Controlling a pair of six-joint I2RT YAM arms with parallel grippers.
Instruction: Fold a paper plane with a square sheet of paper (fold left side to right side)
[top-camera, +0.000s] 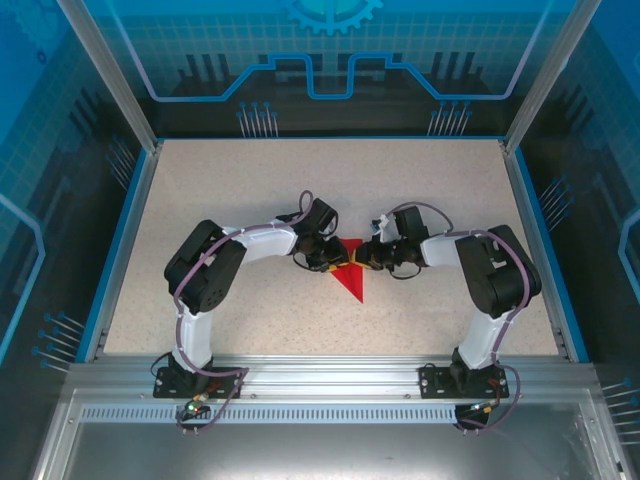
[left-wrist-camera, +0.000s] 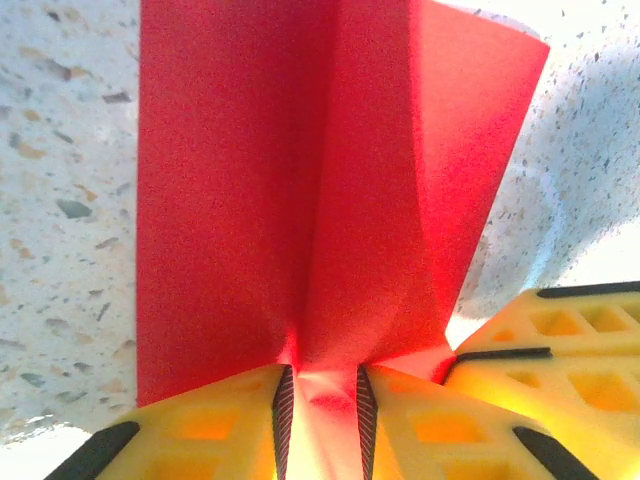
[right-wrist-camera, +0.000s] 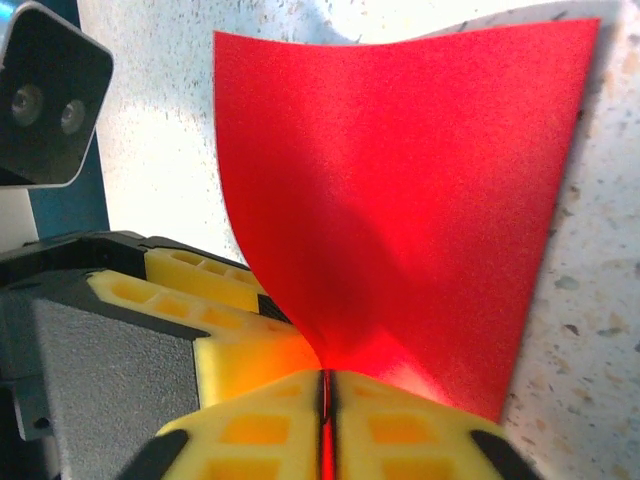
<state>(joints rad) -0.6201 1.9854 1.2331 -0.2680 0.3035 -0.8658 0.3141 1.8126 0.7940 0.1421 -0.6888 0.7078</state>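
Note:
The red sheet of paper (top-camera: 352, 286) lies mid-table, folded into a triangle with its tip toward the arms. Both grippers meet over its middle. My left gripper (top-camera: 334, 261) holds a bunched ridge of the paper (left-wrist-camera: 300, 200) between its pads, which stand slightly apart (left-wrist-camera: 322, 400). A crease runs up the sheet from that pinch. My right gripper (top-camera: 362, 257) is shut tight on the paper's edge (right-wrist-camera: 328, 400), and the sheet (right-wrist-camera: 400, 200) curves up and away from it. The right gripper's yellow fingers (left-wrist-camera: 560, 350) sit close beside the left's.
The speckled table (top-camera: 220, 180) has blue side rails and transparent walls around it. In the right wrist view the left gripper's fingers (right-wrist-camera: 200, 290) and its wrist camera (right-wrist-camera: 45, 100) crowd the left side. Open tabletop lies beyond the paper.

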